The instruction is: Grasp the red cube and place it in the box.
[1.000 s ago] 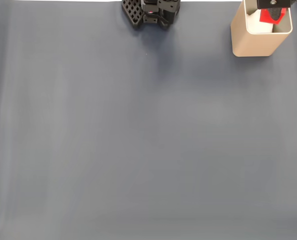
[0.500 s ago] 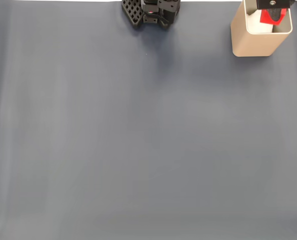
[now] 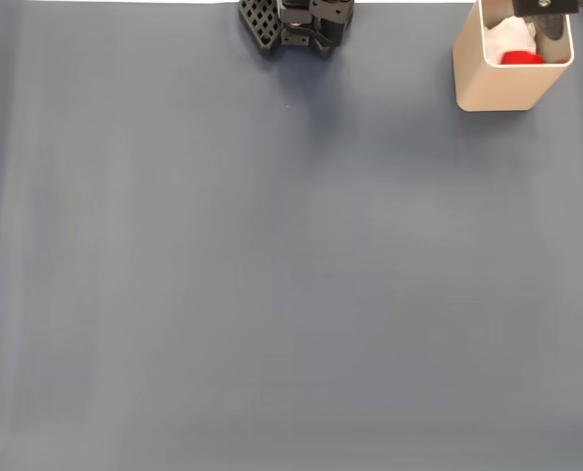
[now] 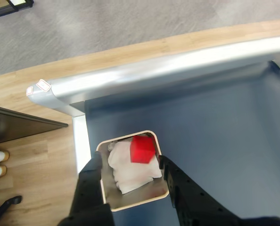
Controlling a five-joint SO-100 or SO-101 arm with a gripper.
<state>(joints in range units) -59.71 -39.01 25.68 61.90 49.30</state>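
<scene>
The red cube [image 4: 143,149] lies inside the box [image 4: 135,203], resting on a crumpled white lump [image 4: 130,170]. The gripper [image 4: 130,162] hangs above the box, jaws spread wide on either side of it and holding nothing. The box stands on the blue-grey desk [image 3: 272,275], near its corner.
</scene>
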